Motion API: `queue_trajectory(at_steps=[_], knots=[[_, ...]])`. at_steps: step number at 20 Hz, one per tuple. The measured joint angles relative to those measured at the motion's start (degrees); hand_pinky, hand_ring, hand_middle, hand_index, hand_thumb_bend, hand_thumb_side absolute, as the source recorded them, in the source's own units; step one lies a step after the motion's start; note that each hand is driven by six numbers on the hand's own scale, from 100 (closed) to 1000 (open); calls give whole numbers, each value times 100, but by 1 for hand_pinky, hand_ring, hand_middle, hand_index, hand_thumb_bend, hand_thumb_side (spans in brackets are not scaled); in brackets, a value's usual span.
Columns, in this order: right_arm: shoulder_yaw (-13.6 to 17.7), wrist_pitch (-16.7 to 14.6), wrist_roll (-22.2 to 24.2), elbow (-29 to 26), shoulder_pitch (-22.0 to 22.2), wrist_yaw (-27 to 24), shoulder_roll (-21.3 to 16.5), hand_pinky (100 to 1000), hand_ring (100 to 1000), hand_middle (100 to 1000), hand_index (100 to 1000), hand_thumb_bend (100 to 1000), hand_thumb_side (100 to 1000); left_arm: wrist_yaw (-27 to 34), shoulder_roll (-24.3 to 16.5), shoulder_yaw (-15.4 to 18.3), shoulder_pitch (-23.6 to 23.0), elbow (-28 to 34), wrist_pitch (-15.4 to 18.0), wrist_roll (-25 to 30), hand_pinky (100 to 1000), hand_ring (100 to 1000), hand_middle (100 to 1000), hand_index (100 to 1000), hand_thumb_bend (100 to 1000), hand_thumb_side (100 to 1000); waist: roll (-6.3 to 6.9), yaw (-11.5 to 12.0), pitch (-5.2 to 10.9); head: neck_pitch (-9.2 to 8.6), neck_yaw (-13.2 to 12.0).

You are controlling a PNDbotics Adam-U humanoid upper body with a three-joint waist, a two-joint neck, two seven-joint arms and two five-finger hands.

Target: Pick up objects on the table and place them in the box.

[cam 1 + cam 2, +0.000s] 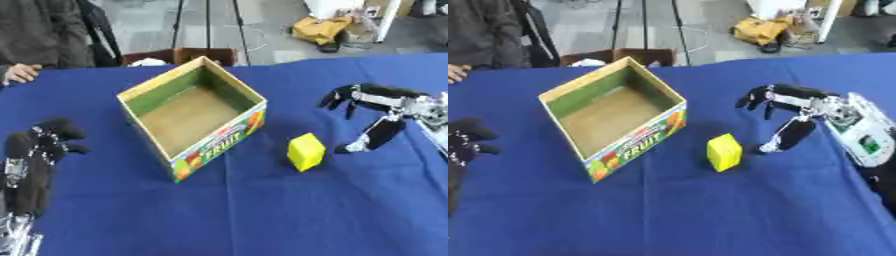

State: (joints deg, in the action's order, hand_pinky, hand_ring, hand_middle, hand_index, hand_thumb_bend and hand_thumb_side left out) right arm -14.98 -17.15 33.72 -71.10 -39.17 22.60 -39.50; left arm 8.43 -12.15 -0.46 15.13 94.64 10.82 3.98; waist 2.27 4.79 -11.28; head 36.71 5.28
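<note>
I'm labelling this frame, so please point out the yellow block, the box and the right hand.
Yellow block (306, 151), left eye view, its front face.
Box (219, 142), left eye view, its printed front wall.
Right hand (801, 104), right eye view, its palm.

A table covered with a plain dark-blue cloth (262, 215) fills most of the view and runs askew, its far edge rising toward the right. An open-topped cardboard box with green inner walls, a brown floor and a printed fruit label on its outer side (194, 116) stands on the cloth left of centre. A small yellow rectangular block (306, 151) stands upright on the cloth near the box's right corner, apart from it.
</note>
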Motion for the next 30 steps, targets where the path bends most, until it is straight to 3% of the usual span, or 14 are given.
queue_trajectory(at_steps=[19, 23, 24, 29, 30], knots=[[-284, -259, 448, 331, -317, 197, 548, 617, 831, 811, 870, 517, 184, 0, 1, -3, 7, 0, 0, 31, 573, 665, 574, 748, 868, 903, -14, 77, 4, -2, 97], [-316, -294, 509, 416, -259, 267, 625, 601, 793, 754, 839, 499, 184, 0, 1, -3, 6, 0, 0, 31, 573, 664, 574, 747, 868, 903, -11, 75, 4, -2, 97], [-326, -300, 513, 439, -257, 280, 641, 585, 763, 698, 804, 486, 183, 0, 1, -3, 6, 0, 0, 31, 573, 664, 574, 747, 868, 903, -11, 73, 4, -2, 97], [-340, -313, 498, 509, -214, 304, 680, 564, 735, 594, 721, 427, 213, 0, 2, -3, 6, 0, 0, 31, 573, 663, 573, 747, 868, 903, -11, 57, 4, -2, 97], [-339, -317, 484, 512, -214, 304, 681, 546, 713, 530, 651, 367, 219, 0, 2, -3, 6, 0, 0, 31, 573, 663, 572, 747, 868, 903, -11, 57, 4, -3, 97]])
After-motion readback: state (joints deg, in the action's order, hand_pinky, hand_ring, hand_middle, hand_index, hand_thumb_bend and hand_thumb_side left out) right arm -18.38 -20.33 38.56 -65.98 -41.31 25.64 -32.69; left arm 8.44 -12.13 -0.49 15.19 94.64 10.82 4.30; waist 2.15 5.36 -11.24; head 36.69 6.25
